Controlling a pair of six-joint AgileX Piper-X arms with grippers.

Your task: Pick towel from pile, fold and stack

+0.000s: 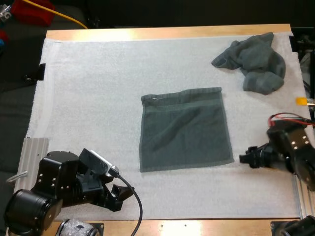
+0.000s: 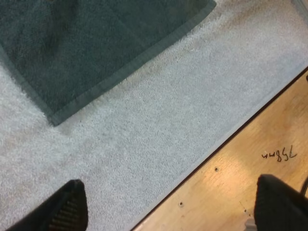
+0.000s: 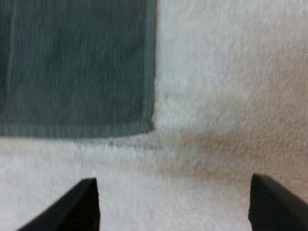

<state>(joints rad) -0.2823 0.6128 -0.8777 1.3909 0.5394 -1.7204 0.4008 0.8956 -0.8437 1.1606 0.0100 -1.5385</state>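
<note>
While a flat dark grey-green cloth towel (image 1: 183, 129) lies centred on the white mat (image 1: 88, 88), a crumpled grey-green towel (image 1: 253, 61) sits far right. Left jaws and right jaws stand open, off the flat one's near corners.

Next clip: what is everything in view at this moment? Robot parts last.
flat towel: one, dark grey-green, spread out at the middle of the mat
crumpled towel: one, dark grey-green, bunched at the mat's far right corner
mat: one, white, covering most of the table
table: one, wooden, bare strips along the far and near sides
left gripper: one, black, open, over the mat's near edge, off the flat towel's near left corner
right gripper: one, black, open, over bare mat beside the flat towel's near right corner
</note>
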